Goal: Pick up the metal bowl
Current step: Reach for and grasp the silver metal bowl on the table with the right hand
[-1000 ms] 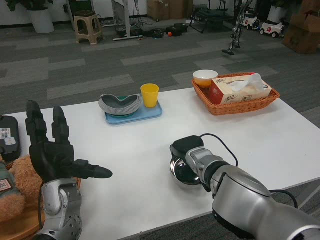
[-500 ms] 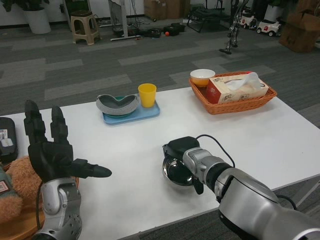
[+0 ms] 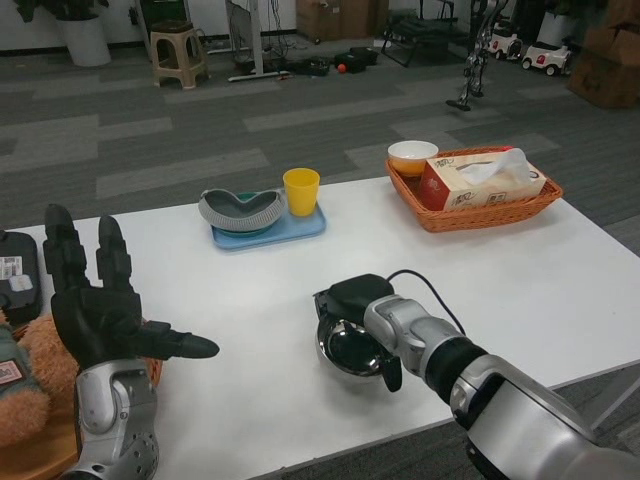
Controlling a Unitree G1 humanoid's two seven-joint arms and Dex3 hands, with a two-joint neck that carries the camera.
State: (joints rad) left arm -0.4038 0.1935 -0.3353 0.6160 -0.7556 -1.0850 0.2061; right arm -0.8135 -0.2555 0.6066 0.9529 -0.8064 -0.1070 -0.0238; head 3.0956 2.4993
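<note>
The metal bowl (image 3: 346, 350) is shiny steel and sits tipped toward me near the table's front middle. My right hand (image 3: 358, 305) grips its far rim, with one finger (image 3: 390, 372) reaching down over the near side. Whether the bowl still touches the table I cannot tell. My left hand (image 3: 100, 305) is raised at the front left, fingers spread and upright, holding nothing, well away from the bowl.
A blue tray (image 3: 295, 226) at the back holds a yellow cup (image 3: 300, 190) and a grey dish (image 3: 240, 209). A wicker basket (image 3: 480, 214) at back right carries a tissue box (image 3: 478, 180) and a small bowl (image 3: 411, 157). A teddy bear (image 3: 35, 380) lies at the left edge.
My right hand has drawn the metal bowl leftward and tipped it up toward me. The left hand has stayed raised and open.
</note>
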